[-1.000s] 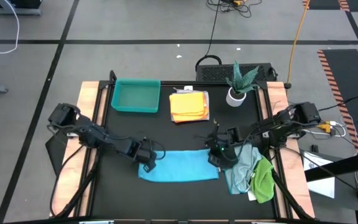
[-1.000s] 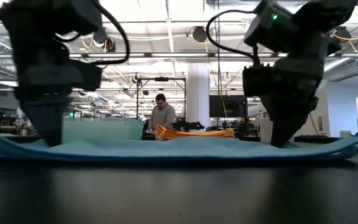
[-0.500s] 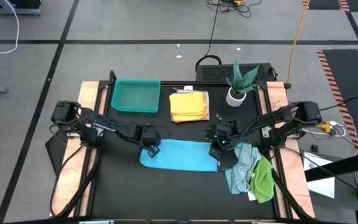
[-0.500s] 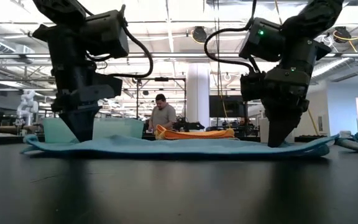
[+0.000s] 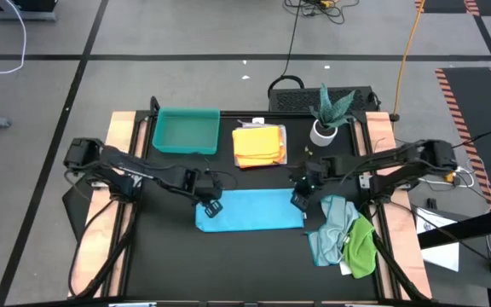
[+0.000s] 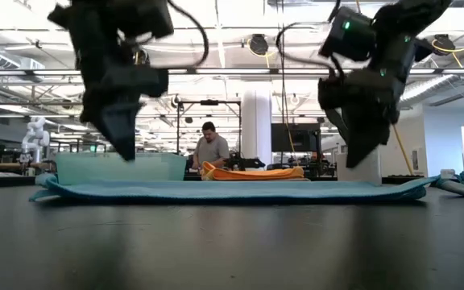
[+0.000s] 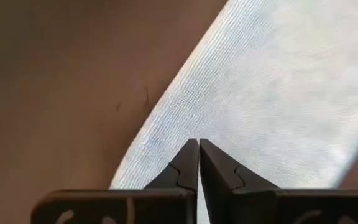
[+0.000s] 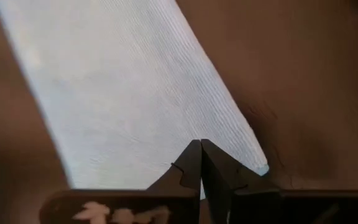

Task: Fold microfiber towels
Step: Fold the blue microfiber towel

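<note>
A bright blue microfiber towel (image 5: 250, 211) lies flat as a folded rectangle in the middle of the black table; in the low view it is a thin band (image 6: 232, 191). My left gripper (image 5: 210, 206) hangs shut above its left end, clear of the cloth (image 6: 126, 151). My right gripper (image 5: 299, 199) hangs shut above its right end, also clear (image 6: 353, 161). Both wrist views look down past shut fingertips (image 7: 199, 142) (image 8: 200, 142) at the ribbed cloth (image 7: 260, 93) (image 8: 123, 93) below.
A folded yellow-orange towel (image 5: 258, 145) lies at the back, beside a teal tray (image 5: 186, 132) and a potted plant (image 5: 324, 126). A heap of pale blue, green and white cloths (image 5: 345, 237) lies at the right edge. A person (image 6: 210, 149) stands far behind the table.
Both grippers have moved toward the table's far edge, and the blue towel has slid that way with them, staying flat. In the last half second both have risen off the cloth, which now lies still below them.
</note>
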